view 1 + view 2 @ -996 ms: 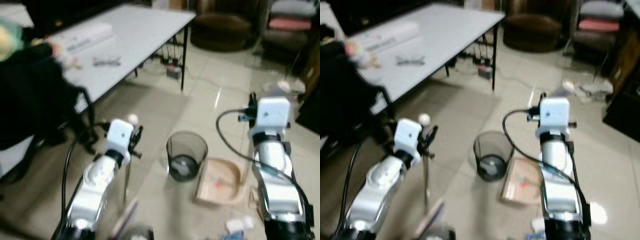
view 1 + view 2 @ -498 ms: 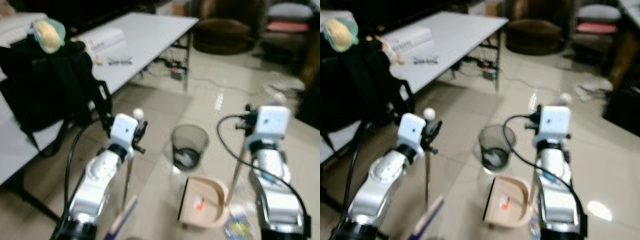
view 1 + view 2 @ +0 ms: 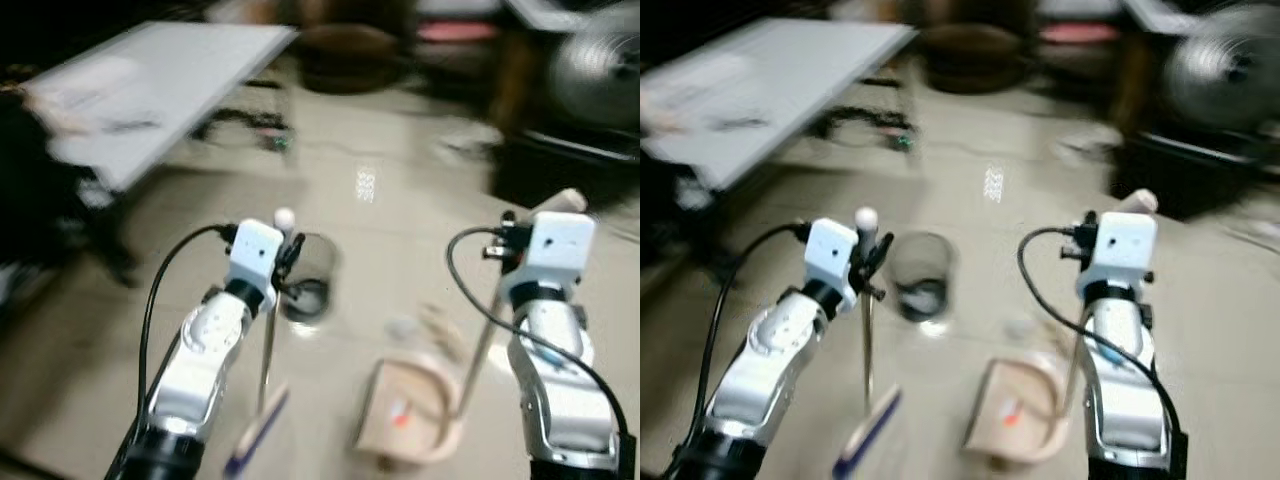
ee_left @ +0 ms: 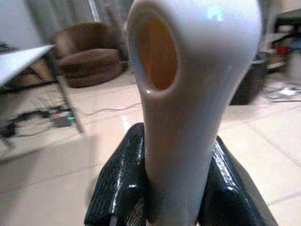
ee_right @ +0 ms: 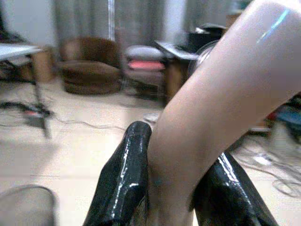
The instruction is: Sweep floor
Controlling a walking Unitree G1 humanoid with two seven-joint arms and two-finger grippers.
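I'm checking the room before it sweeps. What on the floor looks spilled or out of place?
Small bits of litter lie on the tiles beyond the dustpan, near the waste bin, which stands upright. The picture is too blurred to say what they are. Nothing else looks odd.

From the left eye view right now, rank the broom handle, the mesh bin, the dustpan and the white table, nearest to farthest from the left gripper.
1. Broom handle: clamped in the left gripper.
2. Mesh bin: on the floor just beyond, slightly to the right.
3. Dustpan: on the floor farther right, by the right arm.
4. White table: well ahead, to the left.
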